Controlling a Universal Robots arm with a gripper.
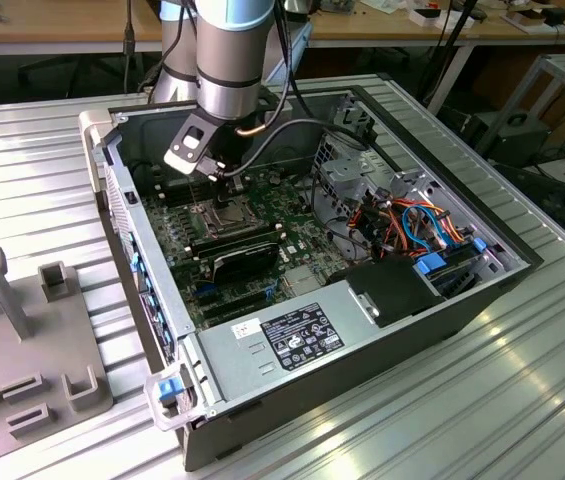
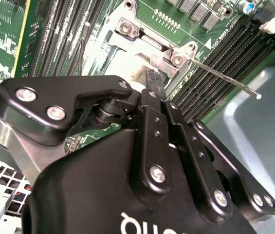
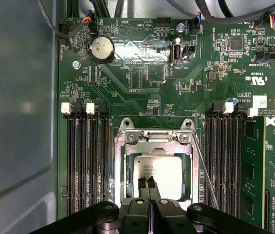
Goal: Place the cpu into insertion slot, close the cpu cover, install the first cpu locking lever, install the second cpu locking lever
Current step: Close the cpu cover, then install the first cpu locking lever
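Wooden desks [image 1: 62, 25] run along the back of the room. In front of them a ribbed metal surface [image 1: 522, 400] carries an open computer case [image 1: 362, 370] and, toward the exterior view's left, a grey fixture [image 1: 22, 330]. The arm [image 1: 227, 60] reaches down into the case, and its claw [image 1: 222, 198] hangs over the socket area of the green motherboard [image 1: 292, 240].

In the first wrist view the cpu [image 3: 164, 168] lies seated in the insertion slot [image 3: 119, 146], its dull silver top showing through the window of the cpu cover [image 3: 188, 161]. The cover appears to lie flat around the chip rather than stand up on its hinge.

The claw [image 3: 146, 182] has its fingertips [image 3: 141, 183] drawn together with only a hairline between them. They hold nothing, and they sit over the chip's top near one edge; I cannot tell whether they press on it.

The relation that matters is with the thin locking lever [image 3: 205, 170]. It lies just beside the claw, between the socket and the bank of memory slots that holds the green memory module [image 3: 251, 170]. Its long axis slants away from that side of the socket, toward the slots. In the second wrist view the rod [image 2: 222, 78] juts free past the claw's linkage, so I judge it is not latched. The empty memory slots [image 3: 86, 161] flank the socket's other side.
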